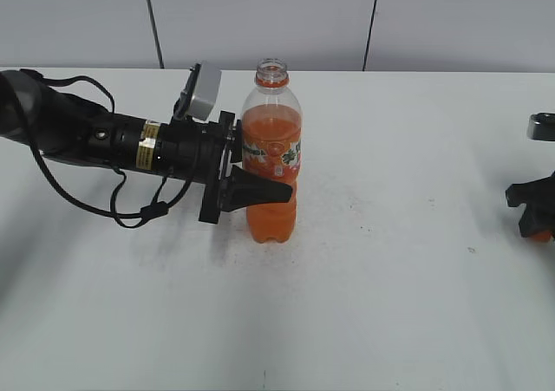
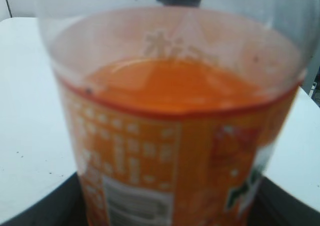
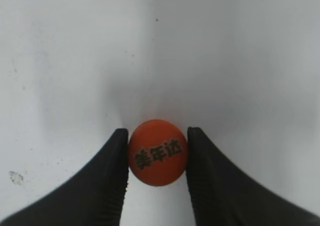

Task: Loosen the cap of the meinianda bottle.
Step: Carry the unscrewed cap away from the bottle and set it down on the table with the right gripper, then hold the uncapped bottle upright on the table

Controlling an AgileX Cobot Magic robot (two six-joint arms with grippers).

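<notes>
The meinianda bottle (image 1: 272, 153) stands upright on the white table with its mouth open and no cap on it. My left gripper (image 1: 260, 190) is shut on the bottle at its label band; the left wrist view is filled by the bottle (image 2: 170, 136). The orange cap (image 3: 158, 152), with dark characters on its top, sits between the two black fingers of my right gripper (image 3: 158, 158), which is shut on it low over the table. In the exterior view the right gripper (image 1: 536, 211) is at the far right edge, with a bit of orange below it.
The white table (image 1: 390, 278) spreads around the bottle. A grey wall with vertical seams (image 1: 373, 18) stands behind the table. The left arm's black cable (image 1: 130, 218) loops on the table at the left.
</notes>
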